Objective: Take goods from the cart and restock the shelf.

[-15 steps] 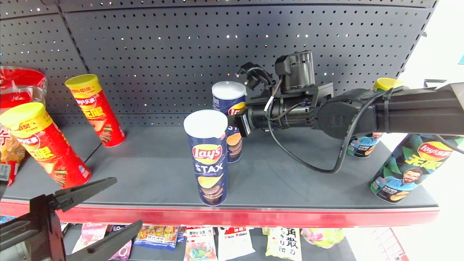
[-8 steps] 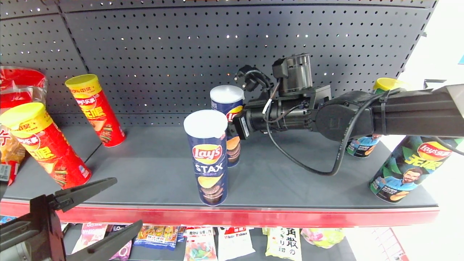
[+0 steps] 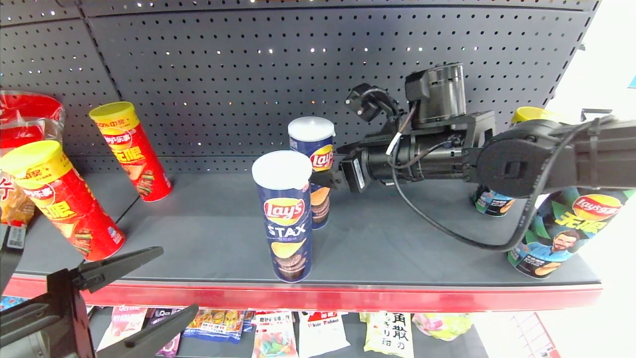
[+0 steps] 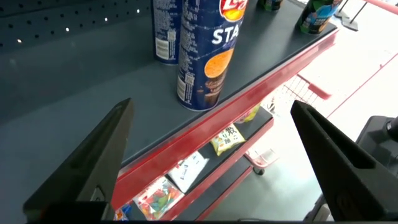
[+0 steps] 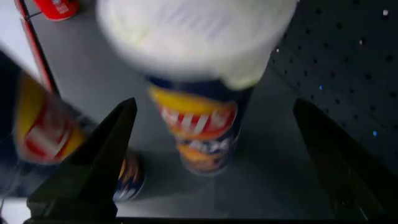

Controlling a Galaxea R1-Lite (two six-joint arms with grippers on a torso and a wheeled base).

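Drawn back toward the right since a moment ago, our right arm lies level across the shelf. Its gripper is spread wide, having let go of the rear blue can. That can stands upright near the pegboard, just behind the front blue can. Our left gripper hangs low before the shelf's red edge, spread and holding nothing.
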